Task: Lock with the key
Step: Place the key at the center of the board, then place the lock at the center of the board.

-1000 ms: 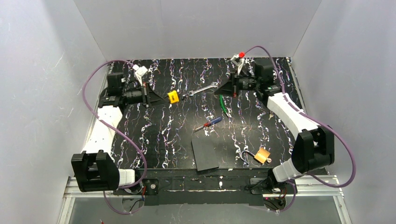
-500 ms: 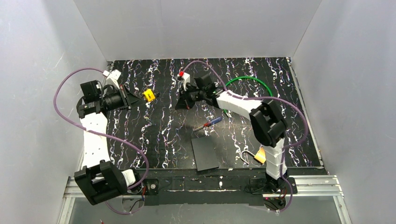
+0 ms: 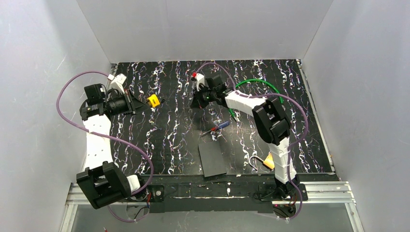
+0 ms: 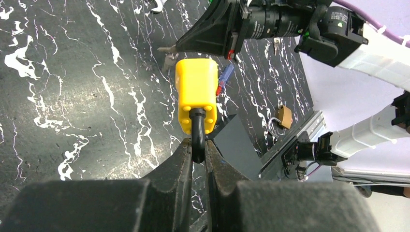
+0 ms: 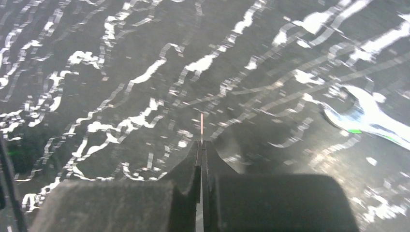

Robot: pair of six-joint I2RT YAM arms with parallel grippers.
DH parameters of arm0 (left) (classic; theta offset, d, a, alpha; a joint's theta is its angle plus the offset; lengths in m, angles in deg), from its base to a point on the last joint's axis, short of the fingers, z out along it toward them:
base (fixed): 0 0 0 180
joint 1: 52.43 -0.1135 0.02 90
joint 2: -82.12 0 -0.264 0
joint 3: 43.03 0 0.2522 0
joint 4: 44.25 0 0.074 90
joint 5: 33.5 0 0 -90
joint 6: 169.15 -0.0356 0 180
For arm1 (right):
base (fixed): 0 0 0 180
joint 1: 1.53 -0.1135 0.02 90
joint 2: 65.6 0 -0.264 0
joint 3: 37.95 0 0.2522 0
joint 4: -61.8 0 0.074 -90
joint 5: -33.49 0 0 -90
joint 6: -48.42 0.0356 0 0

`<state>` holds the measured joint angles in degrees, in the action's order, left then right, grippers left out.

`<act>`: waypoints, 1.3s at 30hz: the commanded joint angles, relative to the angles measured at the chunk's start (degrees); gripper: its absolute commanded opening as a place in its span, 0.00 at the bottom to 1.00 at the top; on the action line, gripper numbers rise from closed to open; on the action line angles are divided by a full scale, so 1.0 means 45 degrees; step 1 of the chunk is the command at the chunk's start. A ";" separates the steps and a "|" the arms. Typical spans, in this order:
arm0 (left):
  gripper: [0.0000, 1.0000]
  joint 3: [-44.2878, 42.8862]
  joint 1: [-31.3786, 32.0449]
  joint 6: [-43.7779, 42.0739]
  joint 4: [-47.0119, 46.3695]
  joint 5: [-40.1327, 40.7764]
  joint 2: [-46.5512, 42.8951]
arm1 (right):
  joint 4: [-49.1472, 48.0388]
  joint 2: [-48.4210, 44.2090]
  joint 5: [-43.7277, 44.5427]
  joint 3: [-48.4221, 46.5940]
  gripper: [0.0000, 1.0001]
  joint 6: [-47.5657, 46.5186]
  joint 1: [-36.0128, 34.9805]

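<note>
White plain walls [image 3: 193, 29] are seen around a black tabletop with white marble-like streaks [image 3: 145, 145].

Just left of the yellow plastic block-shaped padlock [image 4: 196, 92], the left gripper [image 4: 197, 146] is found. Its two black fingers are pressed together on the padlock's black curved shackle [image 4: 196, 130], so the padlock is held above the tabletop with its body pointing away from the fingers.

To the right of the yellow padlock, and not touching it, the right gripper [image 3: 194, 104] is pointed toward it. Its fingers are closed, and a thin silvery metal blade is seen sticking out between them; this is the small key [image 5: 201, 126]. The head of the key is hidden inside the fingers. In the left wrist view the tip of the blade is seen near the far end of the yellow padlock, but a gap is left between them.

Further right of the yellow padlock and closer to the arm bases, a screwdriver with a red-and-blue handle [image 3: 217, 127] is lying on the tabletop. A flat black square sheet [image 3: 212, 159] is placed closer again to the bases. Well to the right of the yellow padlock, a square brass padlock with a silver shackle [image 4: 284, 116] is lying near the front edge; in the top view it is partly covered by the right arm. A silver metal wrench [image 5: 367, 116] is seen in the right wrist view, and its end at the top edge of the left wrist view.
</note>
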<state>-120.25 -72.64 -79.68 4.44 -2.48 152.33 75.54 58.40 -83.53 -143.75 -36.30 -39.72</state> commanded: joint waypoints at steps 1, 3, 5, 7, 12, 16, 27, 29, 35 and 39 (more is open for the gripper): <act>0.00 -0.0211 -0.0045 -0.0584 0.0080 -0.0688 0.0219 | 0.0120 -0.0725 0.0453 0.0521 0.01 -0.0948 0.0753; 0.00 -0.0229 0.0003 -0.0660 0.0121 -0.0609 0.0323 | 0.0503 -0.0793 0.0615 0.0718 0.01 -0.1250 0.0852; 0.00 -0.0243 0.0102 -0.0804 0.0206 -0.0439 0.0386 | 0.0648 -0.0835 0.0717 0.0963 0.01 -0.1656 0.0965; 0.00 -0.0283 0.0275 -0.1005 0.0363 -0.0243 0.0424 | 0.0876 -0.0857 0.0909 0.1102 0.01 -0.1905 0.1057; 0.00 -0.0563 0.0972 -0.1600 0.1018 0.0057 0.0701 | 0.1194 -0.1231 0.0708 0.1168 0.25 -0.2141 0.1389; 0.00 -0.0954 0.1605 -0.1992 0.1564 -0.0857 0.0982 | 0.1990 -0.2030 0.0135 0.0709 0.64 -0.2653 0.1505; 0.00 -0.0545 0.3547 -0.0588 -0.0273 -0.0473 -0.0439 | 0.2708 -0.5145 -0.1949 0.2799 0.98 0.0074 0.1299; 0.00 -0.0540 0.4288 -0.0351 -0.0608 0.0400 -0.0828 | 0.2578 -0.5272 -0.1813 0.3054 0.98 0.1241 0.1173; 0.00 -0.0664 0.6062 0.0020 -0.1460 0.2237 -0.1454 | 0.2330 -0.5139 -0.2393 0.3584 0.98 0.4073 0.1083; 0.00 -0.0733 0.6541 0.0020 -0.1319 0.2157 -0.1305 | -0.0135 -0.5969 -0.4362 0.5107 0.98 0.4266 0.1083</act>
<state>-122.46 -44.38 -80.33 0.50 6.37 146.62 85.25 35.94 -94.27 -125.80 -21.75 -34.92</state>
